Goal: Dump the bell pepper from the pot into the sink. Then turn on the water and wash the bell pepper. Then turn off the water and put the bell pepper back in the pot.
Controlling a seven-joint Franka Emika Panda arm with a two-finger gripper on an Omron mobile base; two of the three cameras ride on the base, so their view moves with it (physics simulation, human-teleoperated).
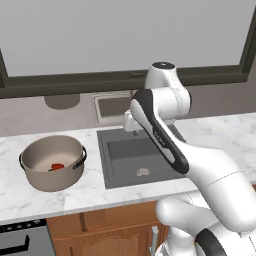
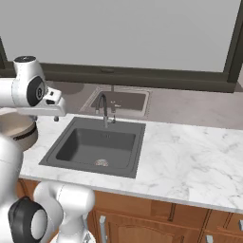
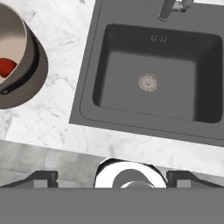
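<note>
On the marble counter (image 1: 100,187) we see the bell pepper (image 1: 57,167) in the pot (image 1: 52,162), left of the sink (image 1: 137,157); our gripper (image 3: 112,177) hangs wide, holding nothing.

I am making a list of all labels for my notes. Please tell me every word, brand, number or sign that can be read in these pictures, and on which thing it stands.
None can be read.
The pot, the bell pepper inside it, the sink and the faucet carry no writing.
Small pale marks on the sink's back wall are only slots or dashes, too small to tell.
</note>
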